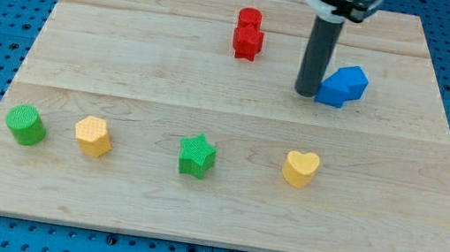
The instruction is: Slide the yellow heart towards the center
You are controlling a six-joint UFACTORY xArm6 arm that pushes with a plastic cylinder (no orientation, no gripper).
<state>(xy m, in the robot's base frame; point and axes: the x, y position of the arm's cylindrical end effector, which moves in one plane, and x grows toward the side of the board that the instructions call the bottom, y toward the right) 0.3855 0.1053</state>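
Moving bare, holding nothing, dark rod tip (306,93) touched blue plastic block (343,85) right of board's middle. Yellow plastic heart (300,168) sat apart, toward bottom edge. Risked dragging blue block if swept carelessly.

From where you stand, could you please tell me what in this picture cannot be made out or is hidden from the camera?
- Camera view: my tip stands right beside the blue block, at its left; whether they touch cannot be told, and the rod covers that edge.
- The arm above the rod is cut off by the view's top edge.
- The red block: its exact shape is unclear.
- The yellow heart shows whole, well below my tip.
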